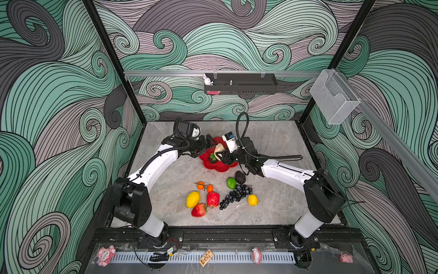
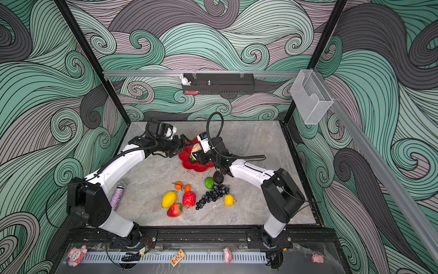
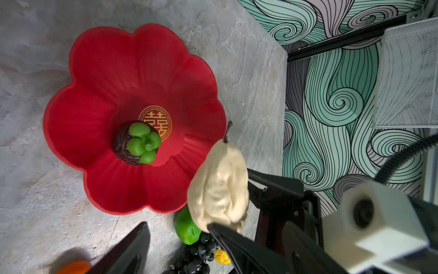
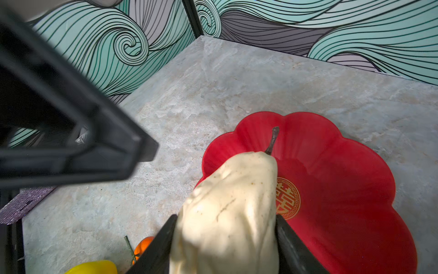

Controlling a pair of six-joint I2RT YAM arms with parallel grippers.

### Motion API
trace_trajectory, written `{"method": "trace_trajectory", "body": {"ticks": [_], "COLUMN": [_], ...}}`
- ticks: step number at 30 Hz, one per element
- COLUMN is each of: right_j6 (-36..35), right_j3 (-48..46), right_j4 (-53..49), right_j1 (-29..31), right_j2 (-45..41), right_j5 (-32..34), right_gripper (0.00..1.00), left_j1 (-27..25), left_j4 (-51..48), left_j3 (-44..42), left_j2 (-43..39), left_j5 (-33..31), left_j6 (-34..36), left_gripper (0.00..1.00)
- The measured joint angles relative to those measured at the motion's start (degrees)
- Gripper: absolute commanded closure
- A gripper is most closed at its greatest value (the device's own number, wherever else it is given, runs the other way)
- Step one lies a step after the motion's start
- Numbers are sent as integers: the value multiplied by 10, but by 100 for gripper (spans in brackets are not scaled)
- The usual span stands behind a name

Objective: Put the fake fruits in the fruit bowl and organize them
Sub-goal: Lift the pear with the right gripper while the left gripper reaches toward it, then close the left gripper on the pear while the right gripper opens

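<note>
Gripping the cream pear [image 3: 218, 189] across its wide lower body, the right gripper [image 4: 225, 232] has its jaws closed on the fruit, one finger on each flank. The pear's long axis runs forward out of the jaws, stem end leading. In the right wrist view the stem projects over the red fruit bowl [image 4: 355, 185]. In both top views the pear hangs over the right-hand part of the bowl, so the open floor of the bowl lies below and just ahead of the gripper. The pear is held clear of the bowl.

One fruit occupies the bowl: the mangosteen [image 3: 136, 144], standing upright beside the gold emblem [image 3: 157, 121] at the centre and apart from the pear.

The left gripper [image 1: 209, 140] is near the far-left rim of the bowl, its jaws spread wide and empty. The right arm carries the fruit and is therefore the one placed to release it.

Assessment: the step in hand is a handover to the left gripper. Hold the pear up for the left gripper to close on, then let go with the right.

The lime [image 1: 231, 183], avocado [image 1: 240, 177] and grape bunch [image 1: 235, 195] remain on the table, outside the bowl.
</note>
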Motion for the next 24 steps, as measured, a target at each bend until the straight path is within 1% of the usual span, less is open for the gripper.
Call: {"method": "trace_trajectory", "body": {"ticks": [5,8,24], "right_j6": [-9,-12,-18], "right_j3": [-7,-8,-8], "right_j4": [31,42,47], "right_j1": [11,15,19], "right_j2": [0,0,0], "right_j5": [-5,-6,0], "right_gripper": [45,45,47], "left_j1": [3,3,4], "left_j4": [-7,-11,-24], "left_j3": [40,41,48], "left_j2": [49,59,83], "left_j5": [43,56,74], "left_j6": [-2,-2,6], "left_gripper": [18,20,48]}}
